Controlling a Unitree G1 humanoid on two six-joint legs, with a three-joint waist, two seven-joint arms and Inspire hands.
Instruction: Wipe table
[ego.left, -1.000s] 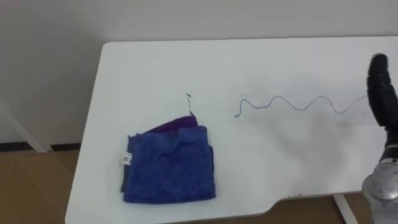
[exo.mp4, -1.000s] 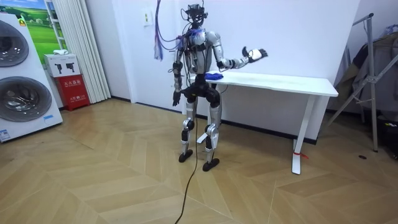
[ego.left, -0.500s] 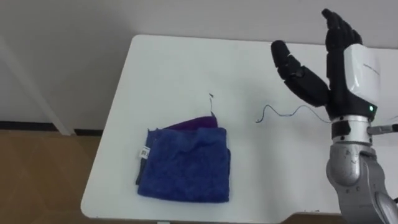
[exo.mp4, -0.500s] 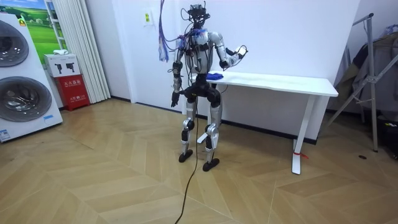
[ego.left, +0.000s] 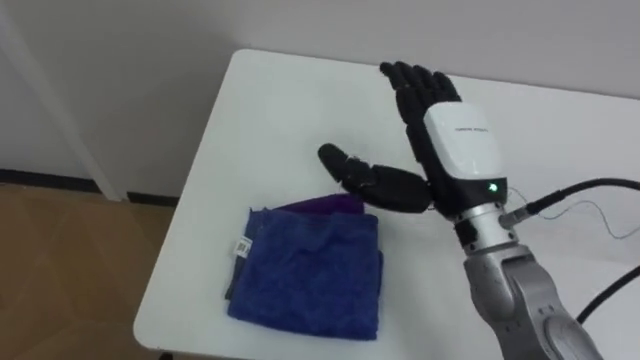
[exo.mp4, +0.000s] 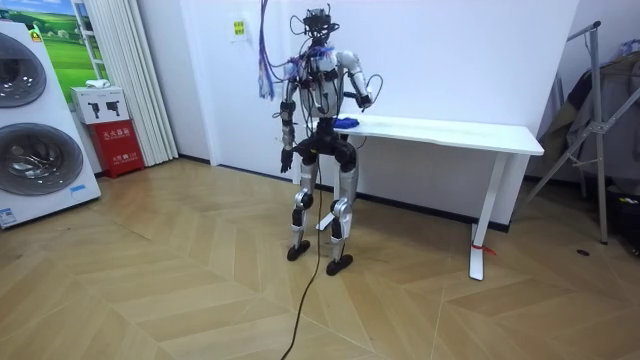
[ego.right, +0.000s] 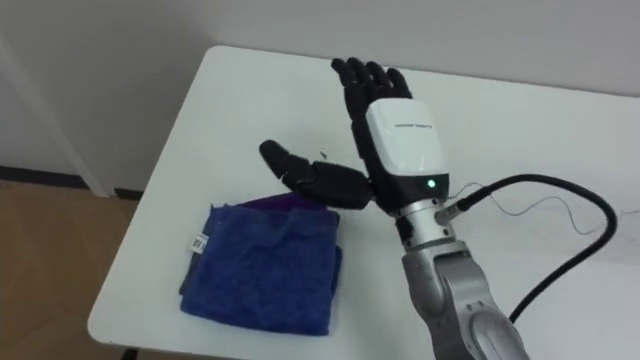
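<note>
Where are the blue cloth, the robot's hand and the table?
blue cloth (ego.left: 305, 270): left eye view, middle of its top fold.
right hand (ego.left: 455, 150): left eye view, white back of the hand.
table (ego.left: 270, 110): left eye view, bare top.

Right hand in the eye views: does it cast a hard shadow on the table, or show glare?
Left eye view: no hard shadow under the right hand; the white table is evenly, softly lit. Right eye view: a small green light glows on the black part just below the hand's white back, no strong glare; the blue cloth looks matte. Room view: faint sheen on the wooden floor.
</note>
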